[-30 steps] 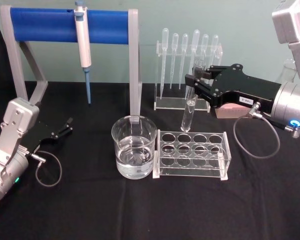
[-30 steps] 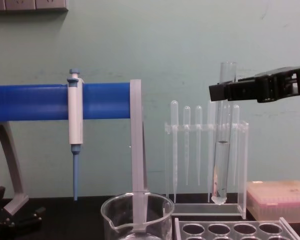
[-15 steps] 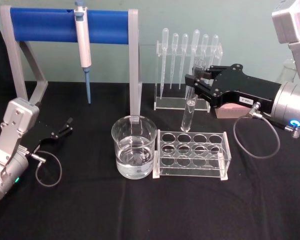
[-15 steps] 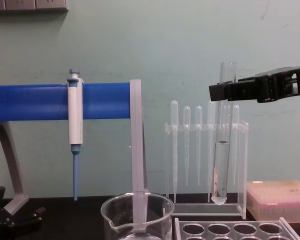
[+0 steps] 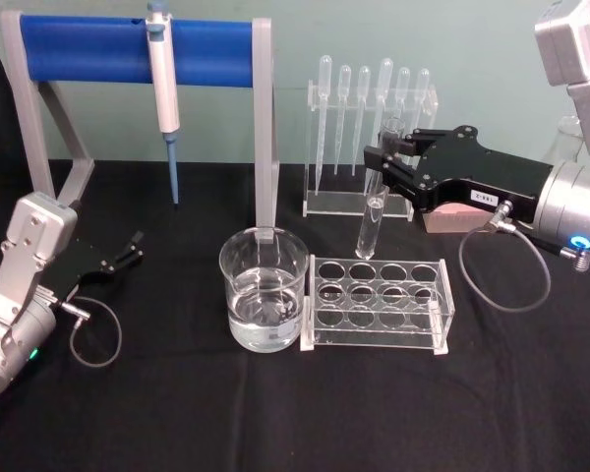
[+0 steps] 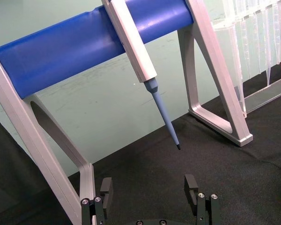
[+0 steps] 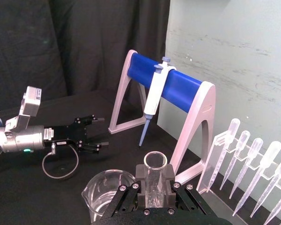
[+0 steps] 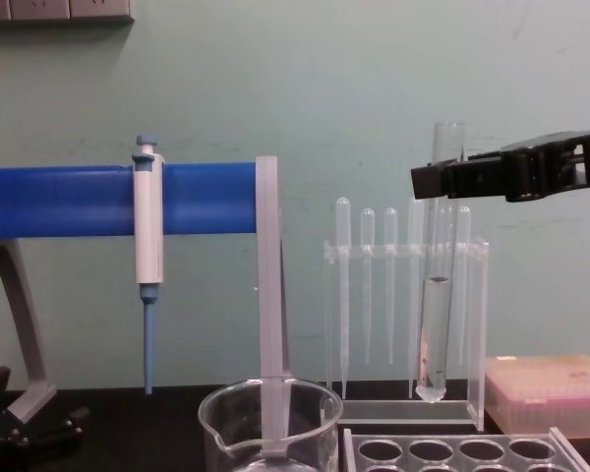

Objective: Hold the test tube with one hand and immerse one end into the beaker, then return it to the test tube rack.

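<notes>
Head view: right gripper [image 5: 382, 163] fingers [image 5: 397, 181] tight around test tube [image 5: 369, 226], clear liquid in beaker [image 5: 236, 287]

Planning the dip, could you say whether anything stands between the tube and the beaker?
Nothing visible: the right gripper holds the tube up clear of the rack, and the stand's post is behind the beaker.

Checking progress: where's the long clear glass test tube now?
Head view, right of centre: the black right gripper holds the test tube above the clear plastic rack, right of the wide glass beaker.
</notes>
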